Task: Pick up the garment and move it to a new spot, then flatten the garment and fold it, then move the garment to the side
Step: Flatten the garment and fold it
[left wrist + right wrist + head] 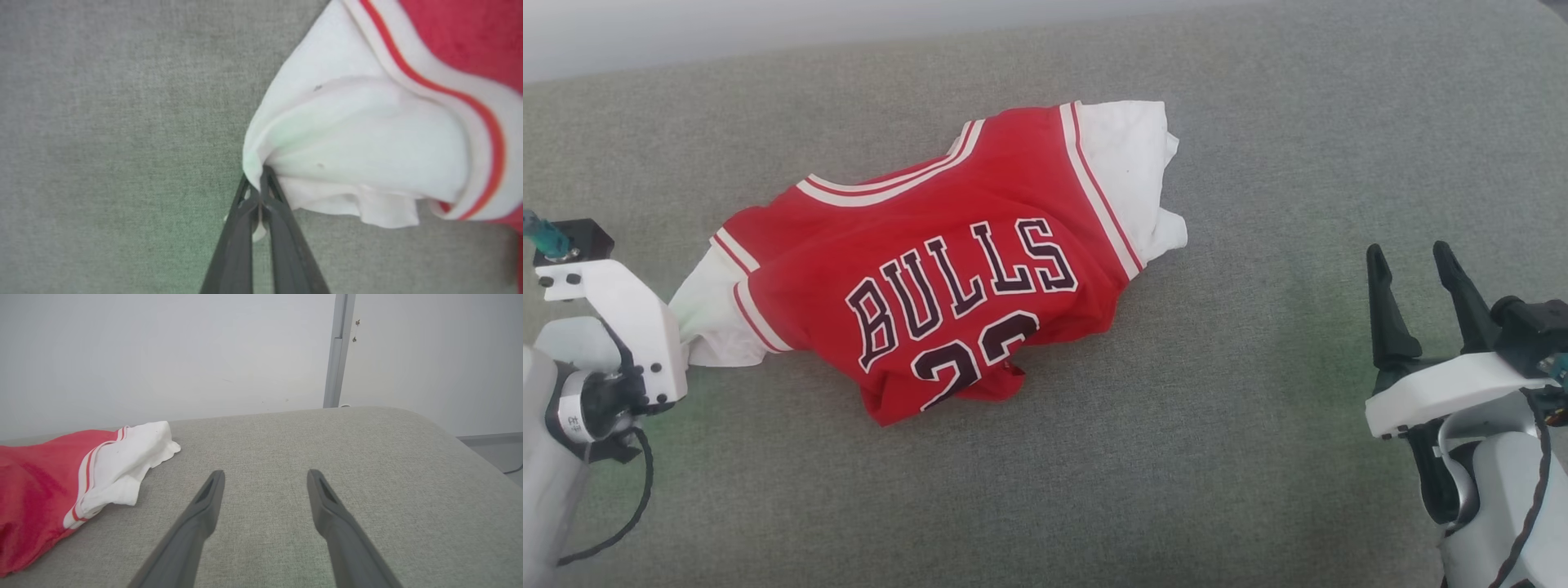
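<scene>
The garment [947, 261], a red jersey with black "BULLS" lettering and white-striped trim, lies crumpled in the middle of the grey cushioned surface [1258, 408], its white sleeves showing at both ends. In the head view my left gripper [682, 343] sits at the jersey's left end, its fingertips hidden by its white mount. The left wrist view shows the left gripper [260, 179] shut on a fold of the garment's white fabric [347, 151]. My right gripper [1413, 257] stands open at the right, well apart from the garment [61, 486], with nothing between the fingers of the right gripper [265, 477].
A pale wall [163, 355] with a grey vertical strip [337, 351] rises behind the surface. The surface's rounded right edge [470, 441] drops to the floor. Bare grey fabric stretches in front of and to the right of the jersey.
</scene>
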Tool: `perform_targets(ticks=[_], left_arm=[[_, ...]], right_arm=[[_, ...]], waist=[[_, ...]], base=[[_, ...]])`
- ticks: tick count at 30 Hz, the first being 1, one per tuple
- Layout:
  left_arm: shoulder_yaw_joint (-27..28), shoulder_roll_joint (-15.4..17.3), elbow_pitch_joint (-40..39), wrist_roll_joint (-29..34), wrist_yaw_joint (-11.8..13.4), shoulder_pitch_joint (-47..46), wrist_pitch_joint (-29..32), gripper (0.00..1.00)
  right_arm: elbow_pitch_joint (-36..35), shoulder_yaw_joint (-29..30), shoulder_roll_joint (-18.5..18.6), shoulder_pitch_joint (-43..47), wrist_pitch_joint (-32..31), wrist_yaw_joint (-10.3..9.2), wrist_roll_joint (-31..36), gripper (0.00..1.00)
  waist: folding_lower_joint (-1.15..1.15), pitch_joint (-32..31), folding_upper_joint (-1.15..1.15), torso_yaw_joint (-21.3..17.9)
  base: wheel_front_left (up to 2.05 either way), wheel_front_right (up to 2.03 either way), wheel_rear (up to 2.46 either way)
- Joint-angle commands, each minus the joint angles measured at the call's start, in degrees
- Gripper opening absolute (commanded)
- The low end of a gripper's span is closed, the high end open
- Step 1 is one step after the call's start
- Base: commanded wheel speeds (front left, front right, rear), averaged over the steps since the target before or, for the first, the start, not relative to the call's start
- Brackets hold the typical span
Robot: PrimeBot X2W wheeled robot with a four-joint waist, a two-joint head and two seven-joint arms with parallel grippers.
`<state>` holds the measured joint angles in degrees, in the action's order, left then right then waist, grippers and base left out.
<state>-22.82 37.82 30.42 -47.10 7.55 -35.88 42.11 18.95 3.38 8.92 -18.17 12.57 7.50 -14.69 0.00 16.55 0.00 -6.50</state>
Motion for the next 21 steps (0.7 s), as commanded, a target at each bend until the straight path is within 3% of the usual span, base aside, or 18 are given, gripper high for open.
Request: perform_targets(ticks=[1, 2, 3, 8, 21], left_arm=[[-0.1, -0.6, 0.8, -0.6, -0.5, -0.5, -0.6, 0.57], [-0.2, -0.6, 1.1, -0.3, -0.7, -0.8, -1.1, 0.96], [-0.1, -0.7, 1.3, 0.0, -1.2, -1.6, -2.2, 1.00], [-0.5, -0.6, 0.7, 0.5, -2.0, -2.8, -2.6, 1.00], [-2.9, -0.6, 3.1, 1.9, -0.1, -6.1, 2.4, 1.00]], right_arm=[[0.1, -0.2, 0.1, -0.5, -0.2, -0.02, -0.2, 1.00], [0.2, -0.2, 0.2, -0.3, -0.2, -0.02, -0.2, 1.00], [0.2, -0.1, 0.3, 0.1, -0.3, -0.02, -0.1, 1.00], [0.2, 0.2, 0.6, 1.1, -0.5, -0.01, 0.3, 1.00], [-1.6, -2.3, 1.3, 0.2, -2.2, -0.01, 0.3, 1.00]], waist=[[0.00, -0.1, 0.00, 0.0], [0.00, -0.3, 0.00, 0.1], [0.00, -0.7, 0.00, 0.4], [0.00, -2.2, 0.00, 1.3], [0.00, -1.6, 0.00, 0.8]], base=[[0.00, 0.00, 0.00], [0.00, 0.00, 0.00], [0.00, 0.00, 0.00], [0.00, 0.00, 0.00], [0.00, 0.00, 0.00]])
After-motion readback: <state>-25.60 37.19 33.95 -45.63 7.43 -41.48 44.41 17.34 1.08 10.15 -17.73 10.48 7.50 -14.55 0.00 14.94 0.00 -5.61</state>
